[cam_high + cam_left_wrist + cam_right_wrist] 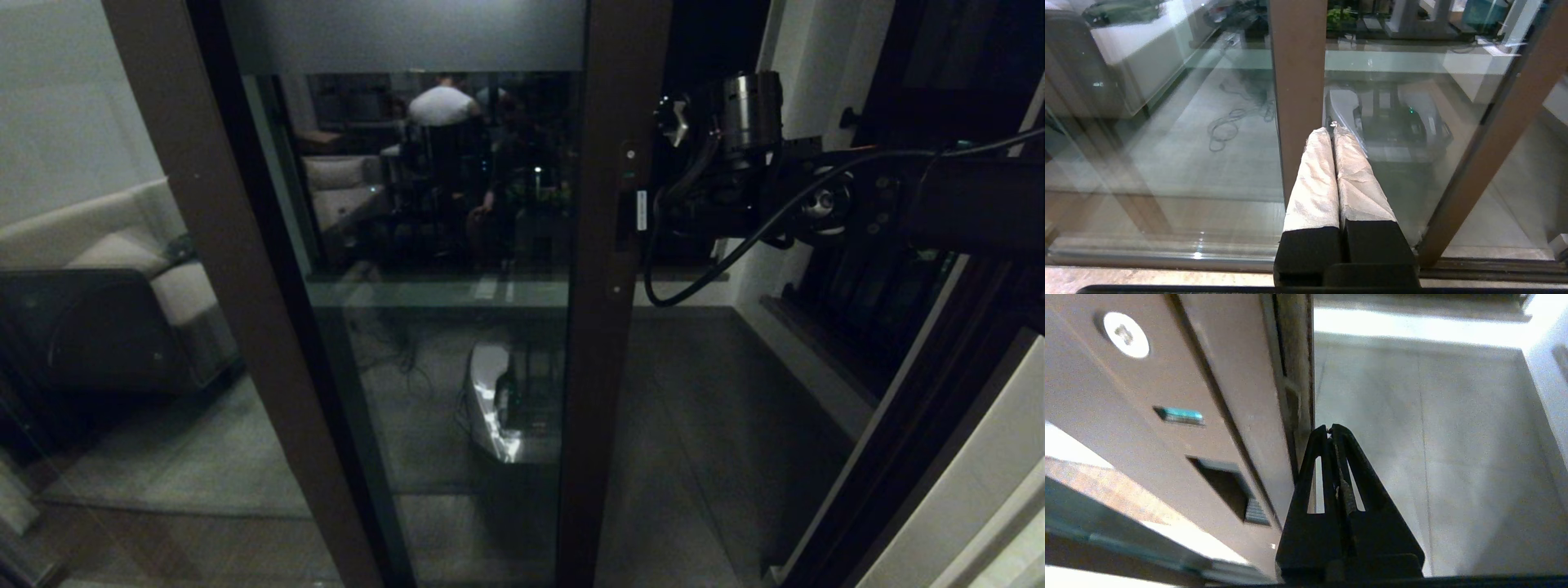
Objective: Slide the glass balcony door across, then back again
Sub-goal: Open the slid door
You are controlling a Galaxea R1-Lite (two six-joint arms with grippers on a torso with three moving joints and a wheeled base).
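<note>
The glass balcony door [441, 245] has a dark brown stile [604, 343] and a frosted top band [408, 33]. It stands partly slid across, with a gap to the balcony on its right. My right arm [824, 196] reaches in from the right at handle height. The right gripper [1329, 428] is shut on nothing, its black fingertips right at the stile's open edge [1296, 396]. The recessed black handle [1224, 490] is on the stile face beside it. My left gripper [1333, 130] is shut, low in front of the glass near a brown frame post [1298, 81].
A fixed glass panel [90, 269] showing a sofa is on the left. Through the gap I see the balcony floor [702, 392], a white wall and a dark-framed window with a round knob [849, 117]. The dark door jamb [906, 449] runs down the right.
</note>
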